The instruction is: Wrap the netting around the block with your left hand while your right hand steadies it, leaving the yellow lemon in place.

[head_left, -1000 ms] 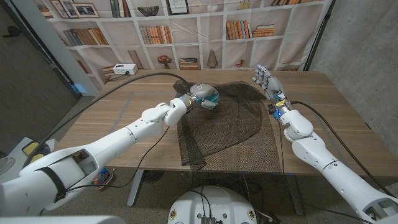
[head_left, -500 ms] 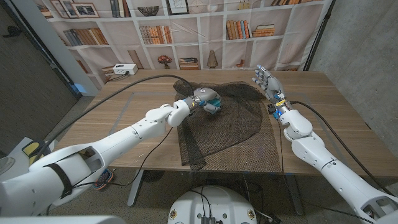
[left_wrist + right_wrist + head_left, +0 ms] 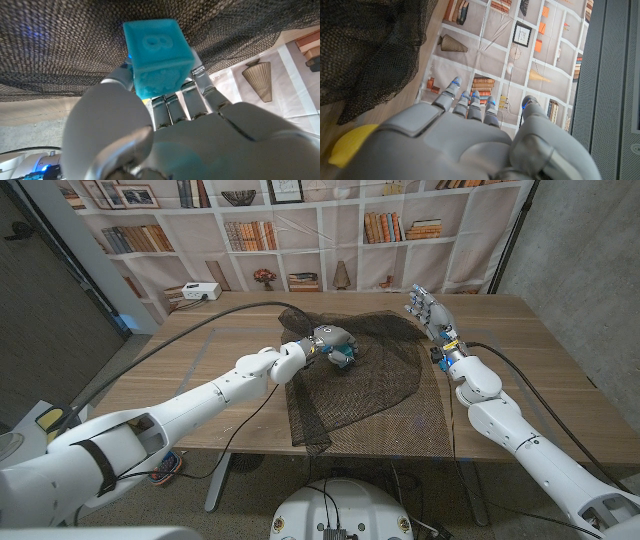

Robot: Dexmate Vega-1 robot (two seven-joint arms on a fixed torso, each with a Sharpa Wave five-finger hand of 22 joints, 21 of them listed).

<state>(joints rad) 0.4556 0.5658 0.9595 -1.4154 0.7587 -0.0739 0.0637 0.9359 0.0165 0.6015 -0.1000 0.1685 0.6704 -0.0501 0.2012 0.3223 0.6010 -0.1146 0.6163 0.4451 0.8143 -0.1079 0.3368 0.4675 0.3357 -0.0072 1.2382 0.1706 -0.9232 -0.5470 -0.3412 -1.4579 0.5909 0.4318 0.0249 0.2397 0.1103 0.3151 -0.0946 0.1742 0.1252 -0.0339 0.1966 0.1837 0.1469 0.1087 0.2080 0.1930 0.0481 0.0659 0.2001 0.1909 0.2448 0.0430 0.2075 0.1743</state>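
Note:
The black netting (image 3: 365, 380) lies spread over the middle of the wooden table, its far edge bunched up. Just above its far left part, my left hand (image 3: 318, 343) grips the teal block (image 3: 343, 354). In the left wrist view the teal block (image 3: 157, 50), which has an embossed face, sits between the thumb and the fingers (image 3: 200, 87), with the netting (image 3: 65, 45) beyond it. My right hand (image 3: 427, 308) stands raised at the netting's far right corner, holding nothing, apart from the block. The yellow lemon (image 3: 347, 145) shows beside my right hand (image 3: 470, 140) in the right wrist view, close to the netting (image 3: 365, 45).
A white box (image 3: 200, 290) sits at the table's back left. A black cable (image 3: 200, 320) curves across the table's left half towards the netting. A bookshelf backdrop stands behind the table. Bare wood (image 3: 520, 350) lies right of my right arm.
My left hand has lowered the teal block a little towards the netting. The right hand has stayed where it was.

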